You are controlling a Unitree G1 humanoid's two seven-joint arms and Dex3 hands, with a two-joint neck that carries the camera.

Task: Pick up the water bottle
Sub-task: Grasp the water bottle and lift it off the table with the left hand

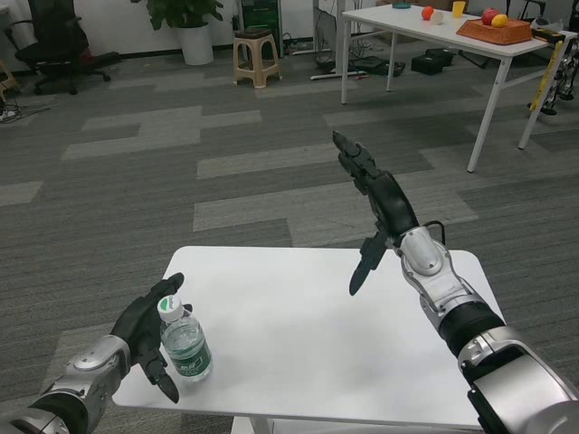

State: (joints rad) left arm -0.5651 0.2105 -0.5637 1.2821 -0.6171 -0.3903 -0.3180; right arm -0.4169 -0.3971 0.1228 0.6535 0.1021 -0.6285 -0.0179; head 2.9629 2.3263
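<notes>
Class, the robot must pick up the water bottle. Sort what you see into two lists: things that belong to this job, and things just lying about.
Belongs to the job:
water bottle
left robot hand, open beside the bottle
white table it stands on

Just lying about:
right robot hand, raised, holding nothing
far table with fruit tray
plastic stool
potted plant
office chair

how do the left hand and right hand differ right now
The left hand sits low at the near left table edge, fingers open beside the water bottle; the right hand is raised above the white table, touching nothing. The left hand's fingers are open beside the bottle; the right hand's are spread open too. Both are black, on silver forearms.
</notes>
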